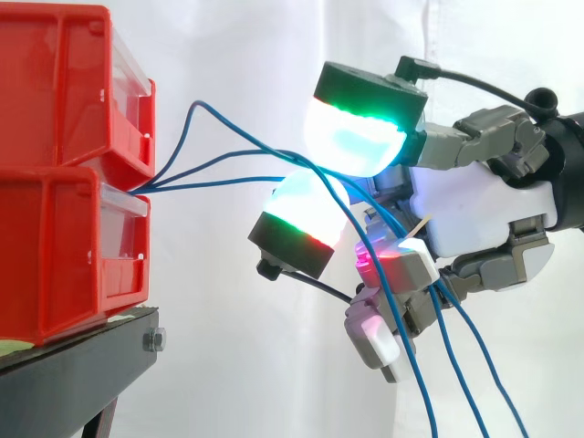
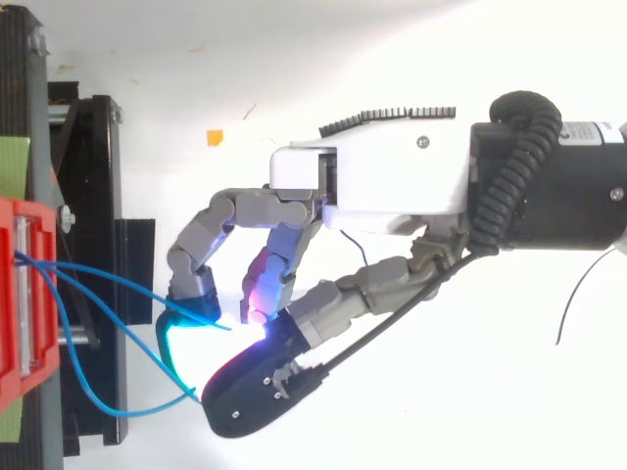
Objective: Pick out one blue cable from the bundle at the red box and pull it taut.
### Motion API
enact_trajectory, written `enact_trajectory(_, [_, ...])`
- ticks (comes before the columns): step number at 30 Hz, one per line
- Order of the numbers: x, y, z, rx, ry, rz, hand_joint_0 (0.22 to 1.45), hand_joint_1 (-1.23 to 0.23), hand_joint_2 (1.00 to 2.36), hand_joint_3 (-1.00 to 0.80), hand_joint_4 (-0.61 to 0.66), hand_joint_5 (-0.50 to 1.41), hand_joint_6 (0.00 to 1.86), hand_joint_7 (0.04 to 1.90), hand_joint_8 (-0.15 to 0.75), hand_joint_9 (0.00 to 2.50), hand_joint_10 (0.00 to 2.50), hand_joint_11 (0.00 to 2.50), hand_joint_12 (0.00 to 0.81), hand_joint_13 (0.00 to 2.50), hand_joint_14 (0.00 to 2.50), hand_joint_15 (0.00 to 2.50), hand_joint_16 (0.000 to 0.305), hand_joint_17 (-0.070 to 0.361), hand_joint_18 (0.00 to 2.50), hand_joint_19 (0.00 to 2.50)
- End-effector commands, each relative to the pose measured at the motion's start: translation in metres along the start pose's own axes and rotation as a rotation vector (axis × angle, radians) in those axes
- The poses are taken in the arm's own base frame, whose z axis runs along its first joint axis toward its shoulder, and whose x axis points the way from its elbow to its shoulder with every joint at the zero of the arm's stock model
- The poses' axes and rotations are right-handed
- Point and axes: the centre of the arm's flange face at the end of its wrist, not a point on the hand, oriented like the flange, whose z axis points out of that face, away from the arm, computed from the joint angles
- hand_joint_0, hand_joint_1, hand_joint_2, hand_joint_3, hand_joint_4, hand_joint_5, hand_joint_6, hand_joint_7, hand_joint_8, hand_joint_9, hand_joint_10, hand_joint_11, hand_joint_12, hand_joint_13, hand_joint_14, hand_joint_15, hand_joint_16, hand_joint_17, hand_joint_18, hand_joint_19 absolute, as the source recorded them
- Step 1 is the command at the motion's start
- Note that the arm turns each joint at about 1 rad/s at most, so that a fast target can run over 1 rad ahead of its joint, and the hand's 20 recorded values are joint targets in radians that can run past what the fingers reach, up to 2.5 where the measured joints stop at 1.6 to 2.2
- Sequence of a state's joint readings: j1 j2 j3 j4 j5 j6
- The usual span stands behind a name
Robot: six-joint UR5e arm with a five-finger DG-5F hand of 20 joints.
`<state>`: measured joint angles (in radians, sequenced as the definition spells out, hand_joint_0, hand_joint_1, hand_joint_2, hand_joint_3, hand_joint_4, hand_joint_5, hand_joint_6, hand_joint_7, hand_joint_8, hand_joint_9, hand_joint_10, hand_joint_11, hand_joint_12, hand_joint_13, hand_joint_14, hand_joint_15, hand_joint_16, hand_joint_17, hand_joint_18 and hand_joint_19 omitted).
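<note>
White-and-grey robot hand (image 1: 474,210) is reaching near two stacked red plastic bins (image 1: 55,182), its fingers (image 1: 356,137) curling round several thin blue cables (image 1: 219,181) that are sagging from the bins' front and hanging below the palm. Likely fault: with more than one strand lying inside the curl, a pull risks dragging the bundle instead of one cable; a loose pinch risks letting it slip. White curtain (image 1: 228,383) is hanging behind; black metal stand (image 1: 82,365) is carrying the bins; small orange scrap (image 2: 215,137) is lying on the white surface below
</note>
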<state>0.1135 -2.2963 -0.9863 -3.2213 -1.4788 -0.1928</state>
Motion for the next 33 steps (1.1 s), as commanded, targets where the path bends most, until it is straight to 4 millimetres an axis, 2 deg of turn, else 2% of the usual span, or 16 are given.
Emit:
enact_trajectory(1, [-0.0001,0.0007,0.0001,-0.001,0.0,0.001,0.61,-0.6,1.0,-0.46,-0.07,-0.13,0.92,0.93,0.21,1.26,0.03,0.87,0.322,0.94,0.03,0.65,0.048,0.109,0.72,0.72])
enact_trajectory(6, [-0.0013,0.0004,0.0,-0.001,-0.002,0.0,0.61,-0.69,1.02,-0.31,-0.05,-0.13,0.93,0.95,0.221,1.27,0.03,0.87,0.328,0.95,0.03,0.66,0.049,0.109,0.73,0.72])
enact_trajectory(9, [-0.0011,-0.0003,-0.0001,0.0,-0.001,0.0,0.63,-0.82,1.02,-0.19,-0.06,-0.13,0.94,1.02,0.224,1.27,0.03,0.88,0.329,0.95,0.03,0.66,0.049,0.11,0.74,0.72])
enact_trajectory(12, [0.0,0.0,0.0,0.0,0.0,0.0,0.66,-0.86,1.02,-0.17,-0.09,-0.13,0.93,1.09,0.226,1.27,0.03,0.89,0.329,0.96,0.03,0.66,0.049,0.11,0.75,0.71])
enact_trajectory(15, [0.0,0.0,0.0,0.0,0.0,0.0,0.71,-0.88,1.02,-0.26,-0.14,-0.13,0.95,1.08,0.214,1.26,0.03,0.87,0.324,0.95,0.03,0.65,0.049,0.11,0.76,0.7])
enact_trajectory(19, [-0.0011,-0.0003,-0.0001,0.0,-0.001,0.0,0.78,-0.9,1.0,-0.5,-0.21,-0.13,0.95,1.12,0.21,1.26,0.03,0.88,0.315,0.94,0.03,0.65,0.048,0.108,0.76,0.69])
enact_trajectory(24, [-0.0011,-0.0003,-0.0001,0.0,-0.001,0.0,0.77,-0.92,1.0,-0.5,-0.25,-0.12,0.96,1.15,0.215,1.28,0.03,0.87,0.308,0.95,0.03,0.64,0.046,0.105,0.77,0.66])
enact_trajectory(33, [-0.001,-0.001,-0.0002,0.002,-0.001,0.0,0.72,-0.94,1.0,-0.5,-0.22,-0.11,0.95,1.1,0.214,1.3,0.03,0.87,0.307,0.96,0.03,0.66,0.046,0.104,0.76,0.67])
